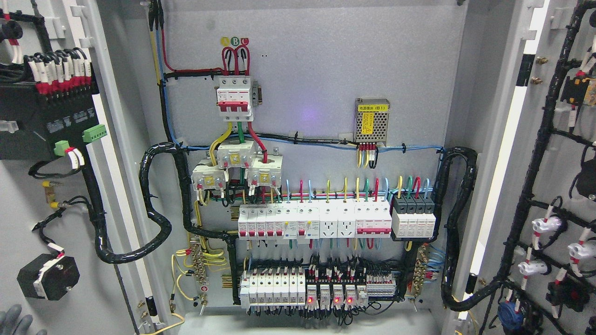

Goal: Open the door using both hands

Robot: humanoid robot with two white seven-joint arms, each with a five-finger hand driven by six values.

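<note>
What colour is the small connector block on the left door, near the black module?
Green; the connector block on the left door shows best in the head view.

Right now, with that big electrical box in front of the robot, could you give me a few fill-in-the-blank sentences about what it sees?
1. Both cabinet doors, the left door and the right door, stand ____.
2. The small indicator lights glowing along the bottom row of modules are ____.
3. The metal power supply with the perforated cover carries a ____ label.
4. The grey fingertips of the left hand show at the picture's lower ____ corner.

Missing words: open; red; yellow; left
</note>
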